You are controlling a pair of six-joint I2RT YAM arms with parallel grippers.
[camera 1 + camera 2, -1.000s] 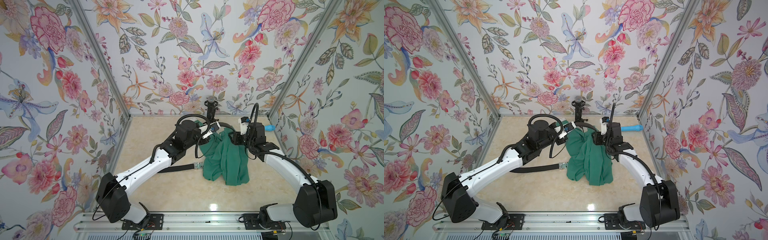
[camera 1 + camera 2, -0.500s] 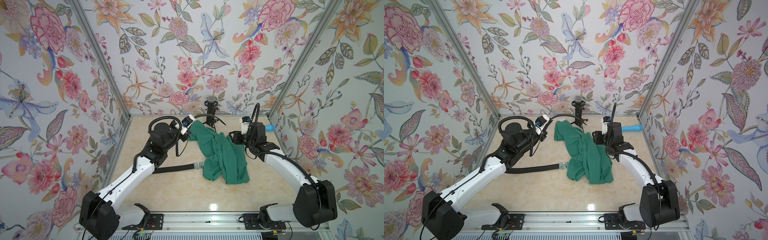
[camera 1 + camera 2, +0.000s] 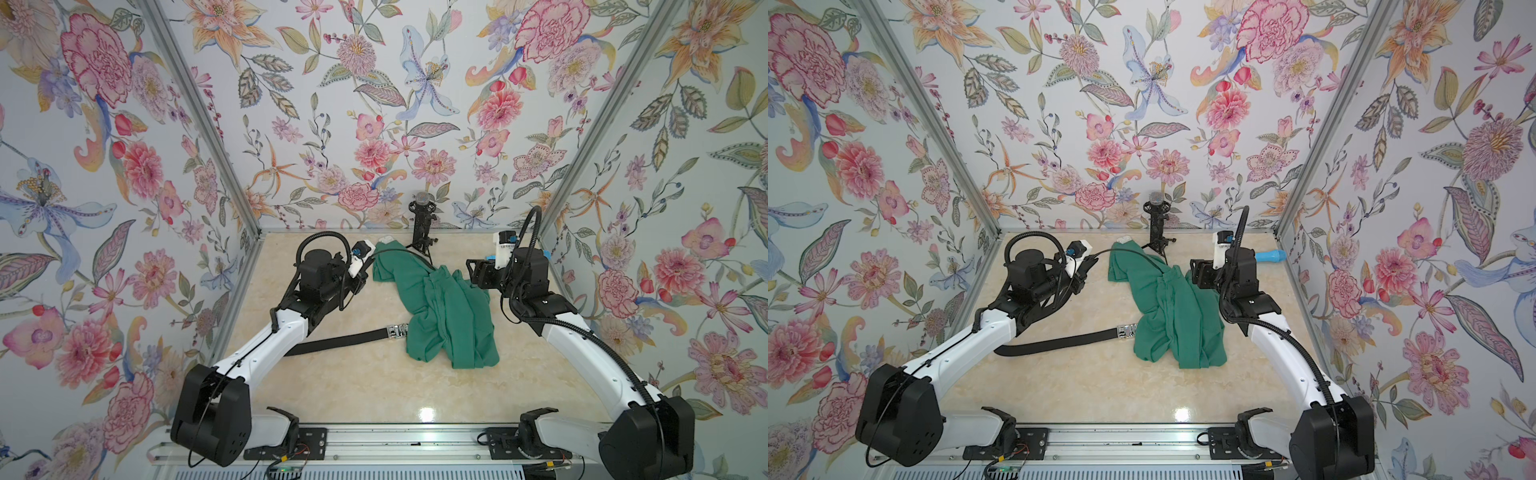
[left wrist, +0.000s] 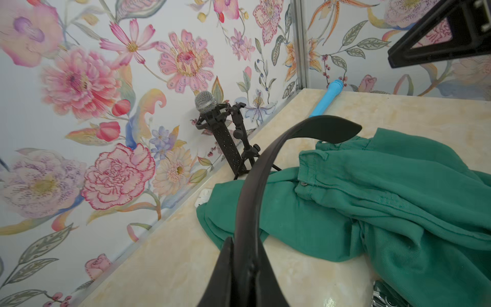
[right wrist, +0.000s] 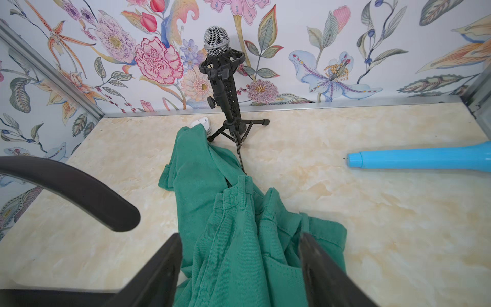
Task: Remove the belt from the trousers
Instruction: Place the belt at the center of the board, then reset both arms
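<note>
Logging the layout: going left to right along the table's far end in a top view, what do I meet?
Left gripper → microphone → right gripper → blue tube. The trousers and belt span several of these, so they are left out.

- The left gripper (image 4: 243,256) clamps the black belt (image 4: 253,183), which arcs up over the green trousers (image 4: 393,202).
- A microphone (image 4: 206,102) stands by the wall (image 4: 39,127).
</note>
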